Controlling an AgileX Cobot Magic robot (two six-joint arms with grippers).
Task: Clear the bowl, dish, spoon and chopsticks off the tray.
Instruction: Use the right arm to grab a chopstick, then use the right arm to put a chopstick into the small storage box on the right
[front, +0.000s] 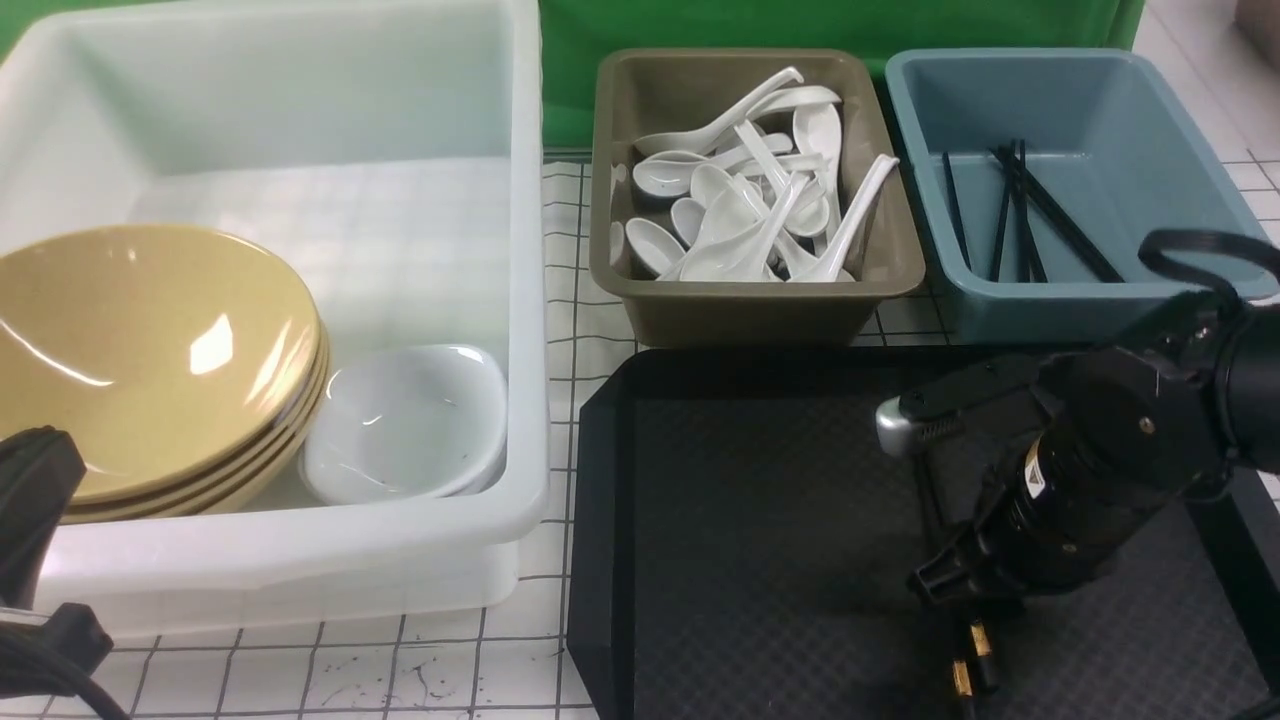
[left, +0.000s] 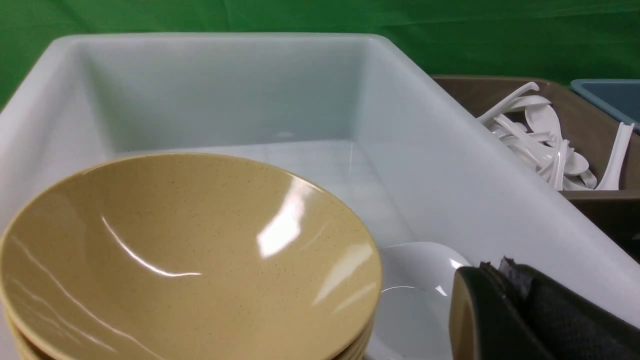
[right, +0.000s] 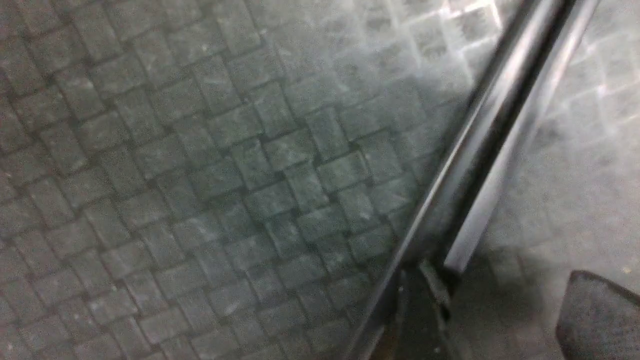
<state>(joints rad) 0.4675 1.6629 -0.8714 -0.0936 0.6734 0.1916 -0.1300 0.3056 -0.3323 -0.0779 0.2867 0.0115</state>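
The black tray (front: 760, 520) holds only the black chopsticks (front: 972, 655); their gold-banded ends poke out below my right gripper (front: 950, 590). That gripper is low over the tray and open. In the right wrist view the chopsticks (right: 480, 150) run slantwise and end beside one finger (right: 415, 310), with the other finger (right: 600, 315) well apart. A tan bowl (front: 140, 350) tops a stack in the white tub (front: 520, 300), next to a white dish (front: 410, 420). Several spoons (front: 750, 200) lie in the olive-brown tub. My left gripper (left: 492, 267) is shut and empty near the tub's front corner.
The olive-brown tub (front: 750, 300) and the blue tub (front: 1060, 300), which has several black chopsticks inside, stand right behind the tray. The white tub's wall runs along the tray's left side. A green backdrop closes off the back.
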